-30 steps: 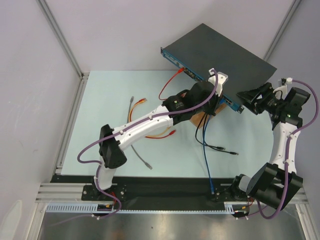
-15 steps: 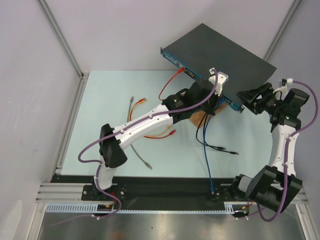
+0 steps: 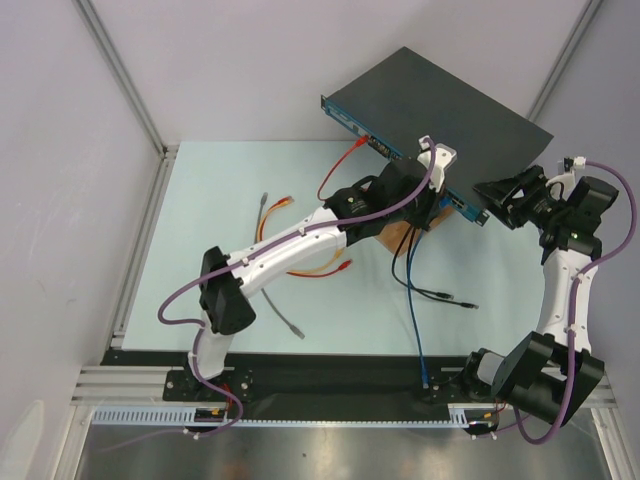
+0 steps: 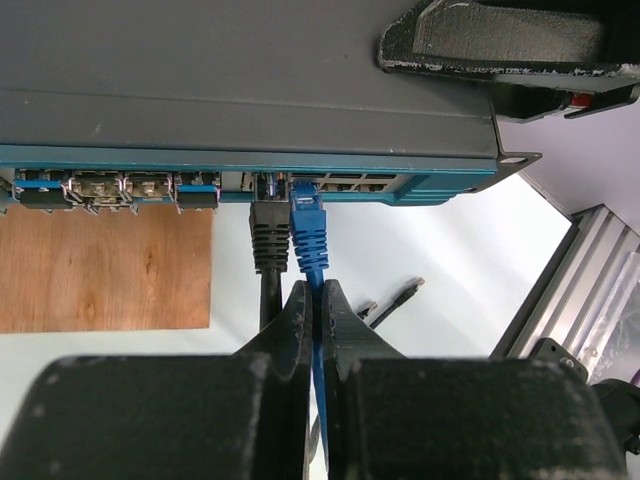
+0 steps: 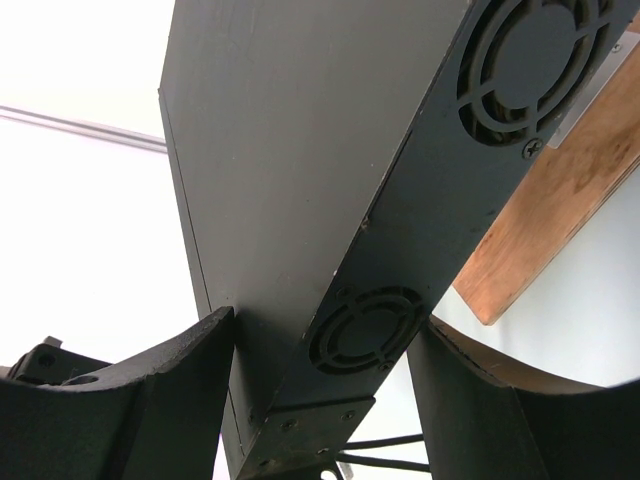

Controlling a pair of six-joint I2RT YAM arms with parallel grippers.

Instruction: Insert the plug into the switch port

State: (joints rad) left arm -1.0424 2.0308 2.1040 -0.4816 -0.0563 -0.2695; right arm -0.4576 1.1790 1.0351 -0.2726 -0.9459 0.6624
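Note:
The switch [image 3: 450, 105] is a flat black box with a narrow blue front face, resting tilted on a wooden board [image 3: 395, 238]. In the left wrist view its port row [image 4: 340, 183] holds a blue plug [image 4: 308, 215] seated in a socket, next to a black plug [image 4: 270, 230]. My left gripper [image 4: 314, 292] is shut on the blue cable just behind that plug; it also shows in the top view [image 3: 432, 205]. My right gripper [image 5: 322, 322] straddles the switch's right end [image 5: 300, 150], one finger on each side, gripping it; it also shows in the top view [image 3: 490, 195].
A red cable [image 3: 340, 165] is plugged in further left on the switch. Orange cables [image 3: 285, 205], a grey cable [image 3: 285, 320] and a loose black cable [image 3: 440, 295] lie on the table. The blue cable [image 3: 415, 330] trails toward the near edge. Frame posts stand at the back corners.
The right arm's wrist has shifted very slightly. The left gripper, the blue plug and the switch have stayed put.

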